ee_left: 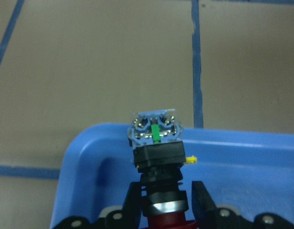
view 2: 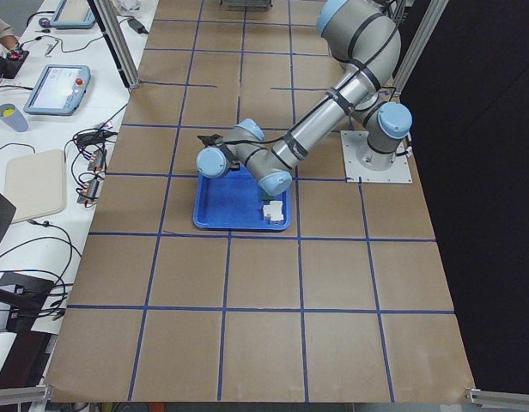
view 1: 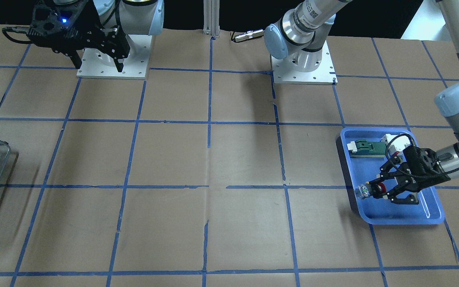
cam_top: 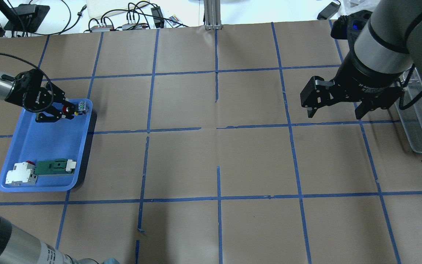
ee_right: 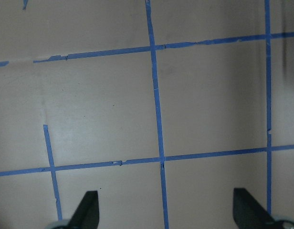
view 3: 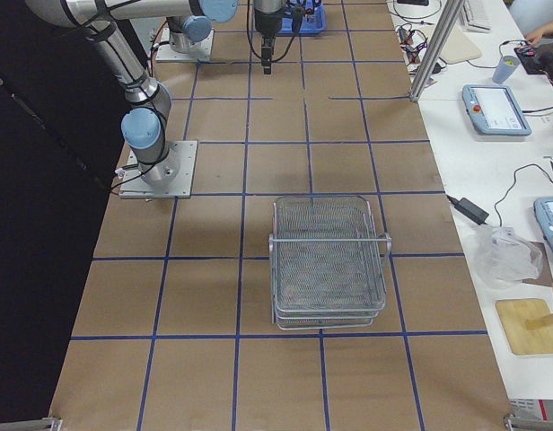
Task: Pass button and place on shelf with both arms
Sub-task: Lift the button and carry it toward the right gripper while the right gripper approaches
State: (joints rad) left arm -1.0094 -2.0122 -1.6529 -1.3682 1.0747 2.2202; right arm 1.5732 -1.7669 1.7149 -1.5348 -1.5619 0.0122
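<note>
The button (cam_top: 74,109), with a red head, black collar and blue-and-white block, is held sideways in my left gripper (cam_top: 64,112), which is shut on its collar over the far corner of the blue tray (cam_top: 50,146). The left wrist view shows the button (ee_left: 156,143) between the fingers, its block pointing out over the tray rim (ee_left: 242,143). It also shows in the front view (view 1: 367,191). My right gripper (cam_top: 333,112) is open and empty, hanging above the table near the wire shelf (cam_top: 421,121). The shelf stands at the table's right end (view 3: 329,260).
The tray's near end holds a green-and-white flat part (cam_top: 51,167) and a white-and-red block (cam_top: 22,174). Brown paper with blue tape lines covers the table. The two arm bases (view 1: 303,67) stand at the robot's edge. Cables lie beyond the far edge.
</note>
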